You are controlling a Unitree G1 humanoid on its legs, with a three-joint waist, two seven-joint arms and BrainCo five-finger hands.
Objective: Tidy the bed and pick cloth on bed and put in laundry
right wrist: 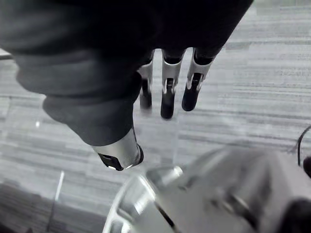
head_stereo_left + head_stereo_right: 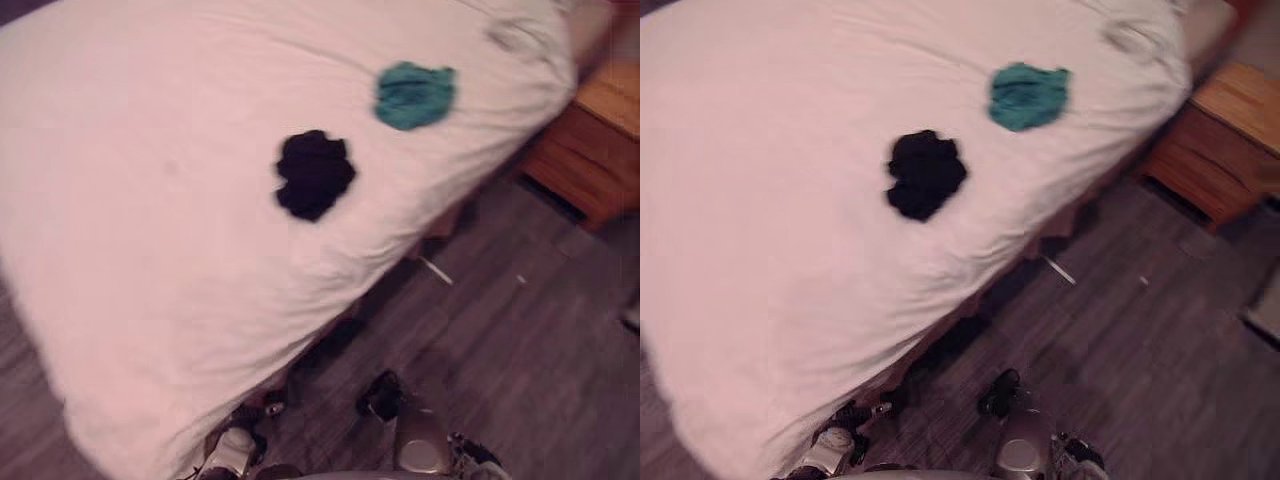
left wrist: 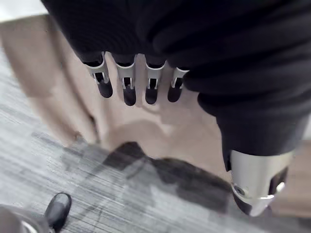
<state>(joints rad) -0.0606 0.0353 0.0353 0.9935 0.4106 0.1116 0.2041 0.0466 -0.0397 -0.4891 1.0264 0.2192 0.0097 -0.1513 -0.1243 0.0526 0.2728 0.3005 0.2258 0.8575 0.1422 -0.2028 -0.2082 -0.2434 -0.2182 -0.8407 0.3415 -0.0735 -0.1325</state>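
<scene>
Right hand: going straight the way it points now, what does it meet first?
Probably the grey floor: the right hand points down at its planks with nothing between, though depth is unclear.

A black cloth lay crumpled in a small heap on the bed, which was covered in a wrinkled white cover. A teal cloth, also bunched up, lay apart from it, nearer the bed's far corner.

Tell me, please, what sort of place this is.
Probably a bedroom: a white-covered bed, a black cloth and a teal cloth lying on it, and a brown wooden cabinet beside it.
</scene>
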